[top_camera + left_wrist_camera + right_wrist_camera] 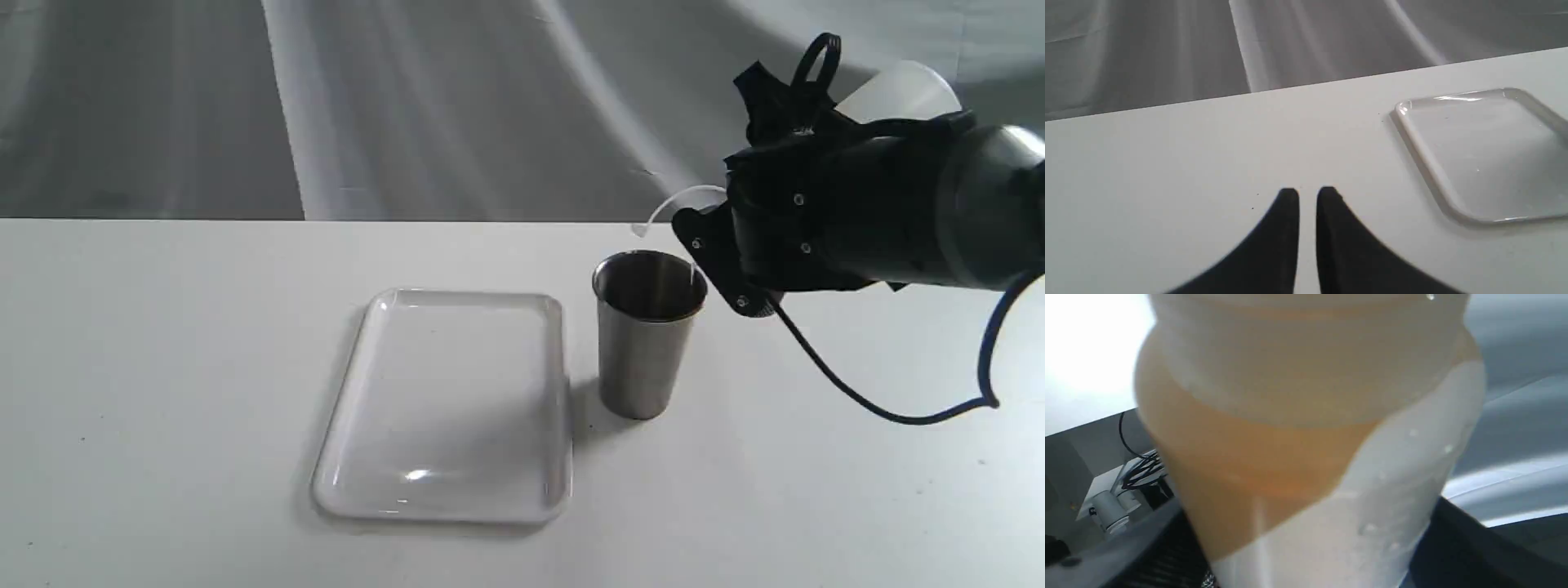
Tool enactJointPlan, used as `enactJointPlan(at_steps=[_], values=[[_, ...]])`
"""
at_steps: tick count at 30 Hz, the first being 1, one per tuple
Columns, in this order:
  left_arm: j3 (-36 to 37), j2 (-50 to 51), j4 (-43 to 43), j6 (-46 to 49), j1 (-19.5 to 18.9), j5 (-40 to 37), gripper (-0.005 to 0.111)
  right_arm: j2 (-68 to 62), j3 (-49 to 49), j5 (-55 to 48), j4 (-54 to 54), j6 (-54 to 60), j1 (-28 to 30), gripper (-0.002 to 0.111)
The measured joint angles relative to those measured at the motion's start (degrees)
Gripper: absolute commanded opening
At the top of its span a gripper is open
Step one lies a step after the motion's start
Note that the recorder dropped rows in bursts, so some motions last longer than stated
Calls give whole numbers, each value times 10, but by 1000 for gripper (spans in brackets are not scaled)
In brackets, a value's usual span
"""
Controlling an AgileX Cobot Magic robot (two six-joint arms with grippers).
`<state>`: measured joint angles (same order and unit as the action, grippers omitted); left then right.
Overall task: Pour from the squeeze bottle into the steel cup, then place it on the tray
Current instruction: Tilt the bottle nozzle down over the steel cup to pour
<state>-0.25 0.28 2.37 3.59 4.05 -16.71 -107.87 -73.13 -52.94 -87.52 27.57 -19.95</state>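
Squeeze bottle (898, 91), clamped in our right gripper (739, 253), slants nozzle-down over the steel cup (645, 343) rim, so we judge the tray (445, 508) lies just past the cup, toward our empty, all-but-closed left gripper (1307, 196).

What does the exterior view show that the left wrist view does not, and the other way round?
Only exterior: the cup beside the tray, and the bottle tipped over it, held by the right arm. Only left wrist: the left gripper, jaws almost together, empty, over the table. Both: the white tray, the table and the grey backdrop.
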Motion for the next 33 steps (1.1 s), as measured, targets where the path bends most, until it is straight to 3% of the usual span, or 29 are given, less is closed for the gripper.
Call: enactJointPlan(at_steps=[8,14,24,33], values=[[0,0,0,0,0,0,8,0,0,0,-9,6,0,49],[0,0,0,0,0,0,8,0,0,1,-8,-51,0,49],[0,0,0,0,0,0,8,0,0,41,25,-335,0,49],[0,0,0,0,0,0,8,0,0,54,84,-502,0,49]])
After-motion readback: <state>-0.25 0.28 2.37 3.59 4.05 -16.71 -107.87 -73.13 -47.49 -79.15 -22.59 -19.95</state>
